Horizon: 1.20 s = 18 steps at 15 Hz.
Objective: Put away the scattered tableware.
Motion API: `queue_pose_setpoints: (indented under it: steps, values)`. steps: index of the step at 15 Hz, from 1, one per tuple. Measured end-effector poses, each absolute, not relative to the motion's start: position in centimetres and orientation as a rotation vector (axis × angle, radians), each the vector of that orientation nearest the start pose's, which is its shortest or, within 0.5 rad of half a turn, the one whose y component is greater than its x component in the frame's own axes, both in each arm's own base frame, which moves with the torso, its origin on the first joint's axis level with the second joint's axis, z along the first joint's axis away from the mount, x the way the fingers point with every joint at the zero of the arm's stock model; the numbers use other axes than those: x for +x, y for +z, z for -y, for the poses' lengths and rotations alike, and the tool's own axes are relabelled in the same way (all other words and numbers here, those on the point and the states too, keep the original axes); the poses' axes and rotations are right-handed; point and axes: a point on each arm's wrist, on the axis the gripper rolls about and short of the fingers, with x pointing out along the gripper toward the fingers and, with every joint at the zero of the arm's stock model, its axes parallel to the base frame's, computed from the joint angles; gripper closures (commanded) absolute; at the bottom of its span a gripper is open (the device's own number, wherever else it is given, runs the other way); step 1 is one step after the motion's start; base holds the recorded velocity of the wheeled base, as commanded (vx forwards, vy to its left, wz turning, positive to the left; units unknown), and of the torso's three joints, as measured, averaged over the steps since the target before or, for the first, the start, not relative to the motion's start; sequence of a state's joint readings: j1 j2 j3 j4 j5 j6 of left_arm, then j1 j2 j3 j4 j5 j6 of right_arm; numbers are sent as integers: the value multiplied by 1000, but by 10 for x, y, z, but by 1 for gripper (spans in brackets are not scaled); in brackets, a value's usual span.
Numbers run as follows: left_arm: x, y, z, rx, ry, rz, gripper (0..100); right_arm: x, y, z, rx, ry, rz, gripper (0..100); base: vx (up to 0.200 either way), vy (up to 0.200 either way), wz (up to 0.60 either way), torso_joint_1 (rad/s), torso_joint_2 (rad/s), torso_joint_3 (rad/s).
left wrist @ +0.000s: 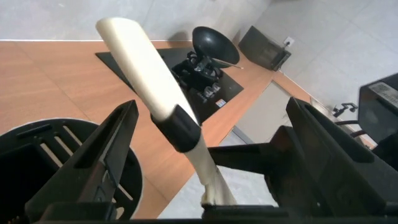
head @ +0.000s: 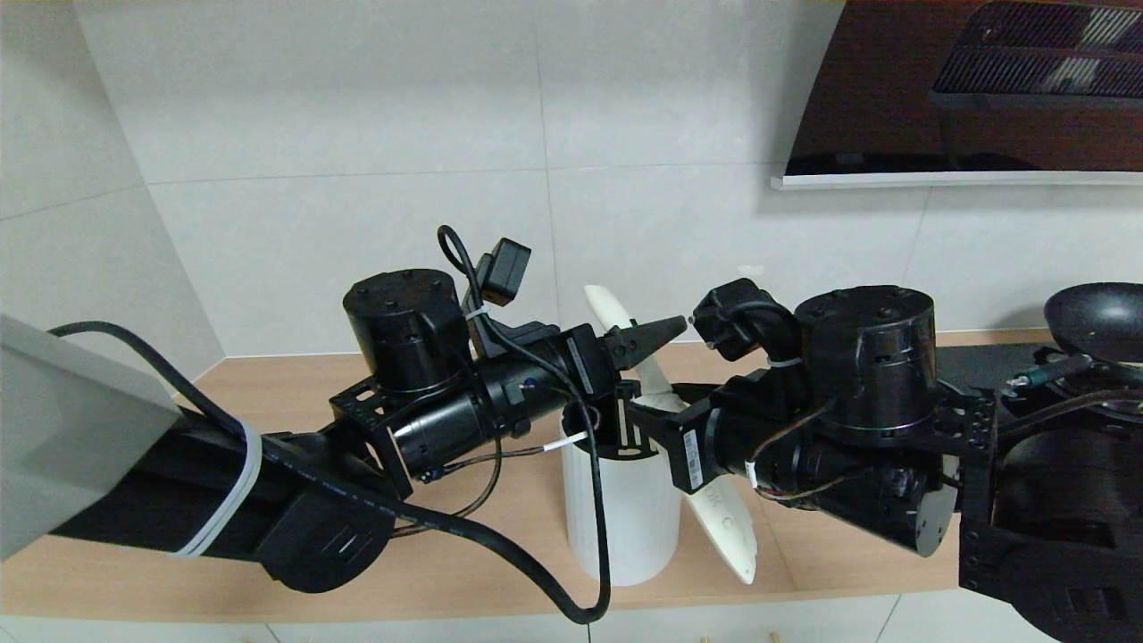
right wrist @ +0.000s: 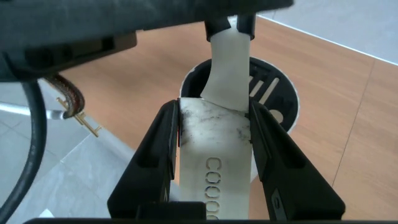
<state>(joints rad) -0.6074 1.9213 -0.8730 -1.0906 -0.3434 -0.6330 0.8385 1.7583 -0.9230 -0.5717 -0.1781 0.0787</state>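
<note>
Right claw [right wrist: 214, 149]: clamped on spatula [head: 723, 527] blade
Left claw [left wrist: 211, 104]: wide open, straddling handle
Spatula: white, scuffed, grey print, tilted beside holder [head: 625, 527]
Holder: white cylinder, black slotted insert, on wood counter [head: 268, 375]

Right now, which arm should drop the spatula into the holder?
Right. The right gripper clamps the spatula blade by the holder; the left gripper has its jaws open around the handle.

The light wooden countertop [head: 268, 384] carries a white cylindrical utensil holder [head: 621, 518] with a black slotted top, upright near its front edge. To the right lies a flat black panel [head: 973, 362], possibly a hob, bearing a round black pan [head: 1094, 317].
</note>
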Motion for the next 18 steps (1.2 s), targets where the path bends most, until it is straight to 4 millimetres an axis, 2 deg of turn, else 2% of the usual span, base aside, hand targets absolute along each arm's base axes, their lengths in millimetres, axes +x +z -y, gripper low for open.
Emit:
queue_pose_setpoints:
  steps: [7,14,15,18]
  values:
    - [289,168,211,-586,-931,-273,100,219,190,-241,-57,654,-260,100,0,0,0,0,0,0]
    - [288,172,211,-590,-918,-257,100,219,190,-242,-52,652,-257,100,0,0,0,0,0,0]
    - [288,173,211,-591,-917,-254,100,219,190,-241,-52,651,-256,0,0,0,0,0,0,0]
    - [288,175,210,-592,-912,-243,100,219,190,-241,-53,650,-259,0,0,0,0,0,0,0]
